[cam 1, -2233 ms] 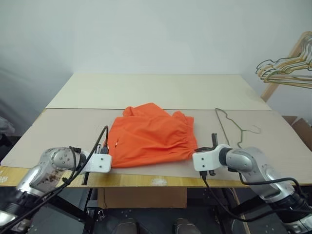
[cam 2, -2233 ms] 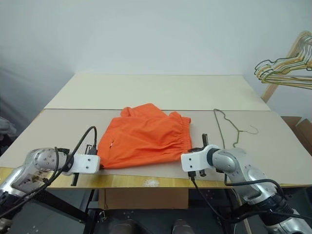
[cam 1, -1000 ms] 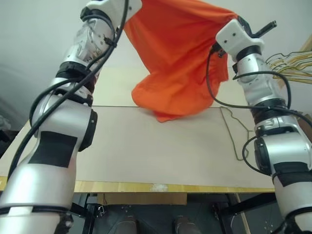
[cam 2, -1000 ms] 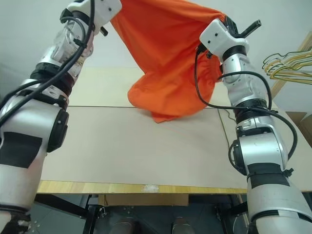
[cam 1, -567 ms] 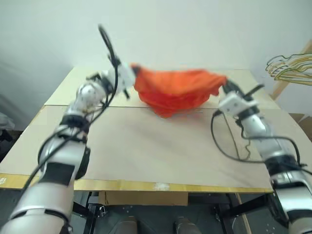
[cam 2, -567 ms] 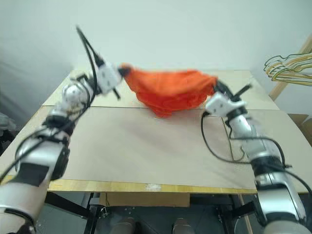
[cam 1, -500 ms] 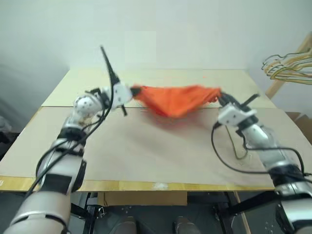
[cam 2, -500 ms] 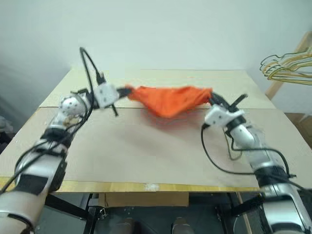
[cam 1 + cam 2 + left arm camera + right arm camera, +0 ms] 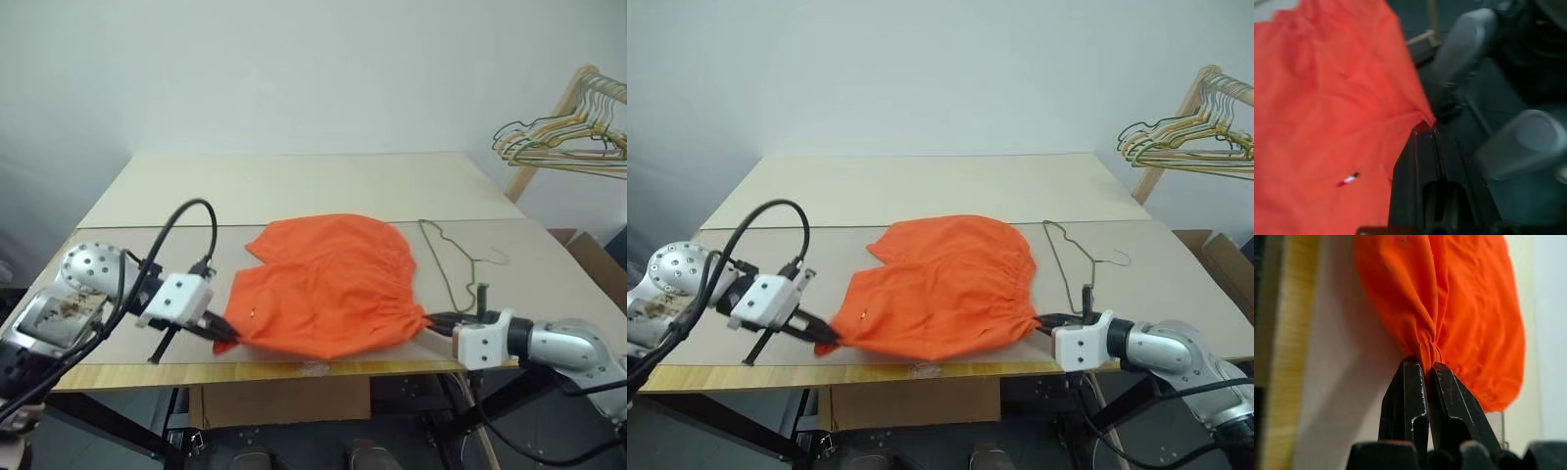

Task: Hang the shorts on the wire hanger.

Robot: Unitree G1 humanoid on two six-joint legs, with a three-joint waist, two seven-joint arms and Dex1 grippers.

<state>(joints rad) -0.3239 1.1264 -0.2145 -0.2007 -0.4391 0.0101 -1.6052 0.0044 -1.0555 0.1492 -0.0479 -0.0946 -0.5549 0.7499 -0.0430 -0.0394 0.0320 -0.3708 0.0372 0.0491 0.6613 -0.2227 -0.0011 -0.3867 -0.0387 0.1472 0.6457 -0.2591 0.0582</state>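
The left tool [image 9: 224, 331] and right tool [image 9: 435, 320] are each clamped on a near corner of the shorts [image 9: 328, 284], which a second ago hung high between raised arms and have now been flung down and spread flat on the counter [image 9: 294, 186], a tidier start for threading. The wire hanger [image 9: 453, 262] lies just beside the shorts' right edge, still empty, and both tools are occupied, so neither can take it yet; a rack of spare hangers [image 9: 549, 137] stands well apart
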